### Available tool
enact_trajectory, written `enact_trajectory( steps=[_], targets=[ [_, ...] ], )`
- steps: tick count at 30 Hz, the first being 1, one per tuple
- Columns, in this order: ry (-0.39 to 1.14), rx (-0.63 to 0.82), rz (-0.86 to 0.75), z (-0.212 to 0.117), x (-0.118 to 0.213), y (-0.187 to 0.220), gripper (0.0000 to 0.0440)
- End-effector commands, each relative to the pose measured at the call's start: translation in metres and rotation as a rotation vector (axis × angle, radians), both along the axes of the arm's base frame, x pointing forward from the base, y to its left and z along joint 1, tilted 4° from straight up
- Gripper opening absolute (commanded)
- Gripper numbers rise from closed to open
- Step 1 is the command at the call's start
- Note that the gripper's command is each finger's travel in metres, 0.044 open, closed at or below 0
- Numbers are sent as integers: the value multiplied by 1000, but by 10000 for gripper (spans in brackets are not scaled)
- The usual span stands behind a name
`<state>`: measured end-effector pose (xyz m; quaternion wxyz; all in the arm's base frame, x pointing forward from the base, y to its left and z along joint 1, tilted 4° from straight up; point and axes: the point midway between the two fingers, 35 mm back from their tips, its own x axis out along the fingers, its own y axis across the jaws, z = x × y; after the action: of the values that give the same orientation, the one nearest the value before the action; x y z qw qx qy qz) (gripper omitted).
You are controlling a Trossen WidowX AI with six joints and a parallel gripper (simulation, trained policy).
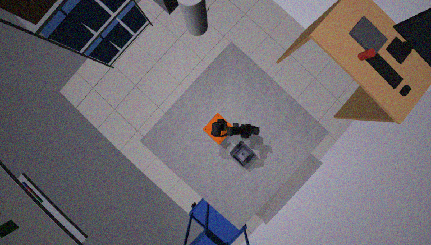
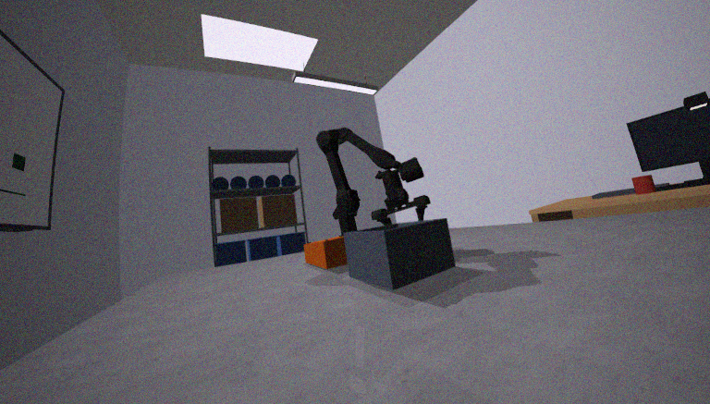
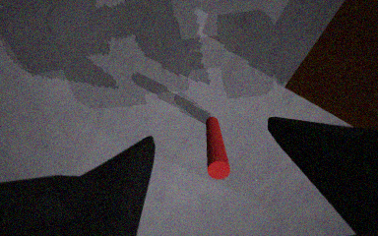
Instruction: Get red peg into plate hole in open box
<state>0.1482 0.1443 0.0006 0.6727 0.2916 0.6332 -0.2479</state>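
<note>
Pictured from left to right in the wrist view, you have one dark fingertip (image 3: 148, 147), the red peg (image 3: 218, 147) upright on the grey surface, then the other fingertip (image 3: 277, 126). Your gripper (image 1: 246, 131) (image 2: 404, 220) (image 3: 211, 132) is wide open, gripping nothing; the peg appears in its gap, apart from both fingers and outside the open box (image 1: 236, 161) (image 2: 399, 252).

Red cylindrical peg (image 3: 217, 145), smooth, flat-ended. Upright on the worktop (image 1: 203, 102) (image 2: 262, 326) (image 3: 98, 157), below the open hand (image 1: 244, 130) (image 2: 403, 222) (image 3: 211, 132), seen between its fingertips in the wrist view; unheld, outside the box. Dark blue-grey, square, open-topped box (image 1: 249, 161) (image 2: 369, 255): upright, beside the hand. Paler grey plate (image 1: 239, 156) flat at its bottom, small dark central hole unfilled.
</note>
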Motion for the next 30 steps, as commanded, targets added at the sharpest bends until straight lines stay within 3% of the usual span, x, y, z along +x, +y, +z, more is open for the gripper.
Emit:
enact_trajectory(
  steps=[1, 3, 6, 21, 30],
  targets=[
    [-5, 1, -26, -9, -1, 0, 440],
    [-3, 3, -40, -13, -2, 0, 432],
    [6, 4, -60, -20, -5, 0, 382],
    [99, 31, -106, -25, -5, 1, 18],
    [12, 5, -33, 2, 14, 1, 0]
  ],
)
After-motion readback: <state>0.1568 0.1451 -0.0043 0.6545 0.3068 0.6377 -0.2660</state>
